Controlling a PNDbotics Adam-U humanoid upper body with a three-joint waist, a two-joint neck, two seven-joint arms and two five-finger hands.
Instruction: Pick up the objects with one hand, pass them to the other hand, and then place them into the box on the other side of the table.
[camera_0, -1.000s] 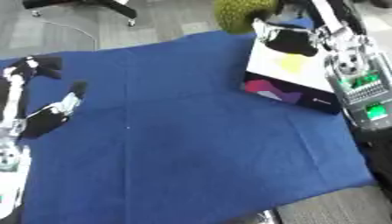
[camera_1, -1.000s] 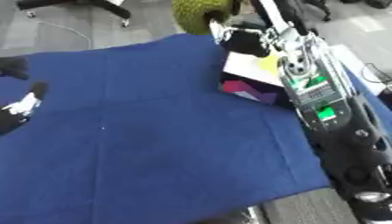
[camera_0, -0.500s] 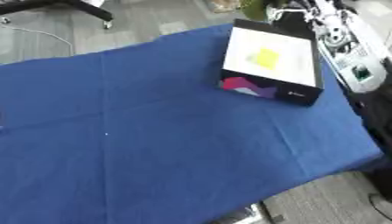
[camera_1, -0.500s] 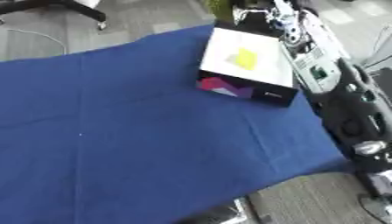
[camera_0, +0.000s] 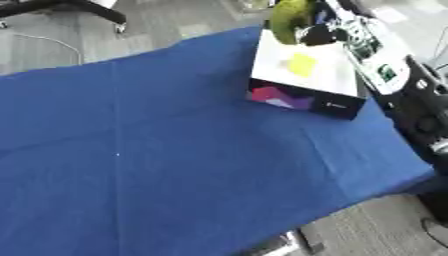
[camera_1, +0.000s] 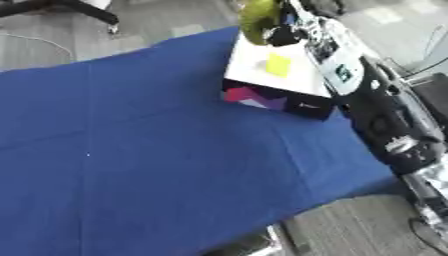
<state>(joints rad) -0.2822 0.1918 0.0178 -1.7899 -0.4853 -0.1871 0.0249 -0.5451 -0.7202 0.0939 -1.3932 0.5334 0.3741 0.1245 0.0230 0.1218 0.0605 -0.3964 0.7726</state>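
Observation:
A box (camera_0: 302, 99) with a white inside and a dark front wall printed in pink and purple stands at the far right of the blue cloth (camera_0: 175, 150). A flat yellow object (camera_0: 302, 64) lies inside it. My right arm runs along the table's right side, and my right hand (camera_0: 317, 35) shows as a dark blurred shape over the box's far end, above and beyond the yellow object. It holds an olive-green rounded thing. My left hand shows in neither view.
The olive-green rounded thing (camera_0: 289, 15) is in my right hand, over the box's far end. A chair base (camera_0: 83, 7) stands on the grey floor at the upper left. The cloth's front edge (camera_0: 289, 227) drops off at the lower right.
The whole picture has shifted, so the camera has moved and my left hand has dropped out of view. My right hand has moved down and sideways and is now over the box's far end.

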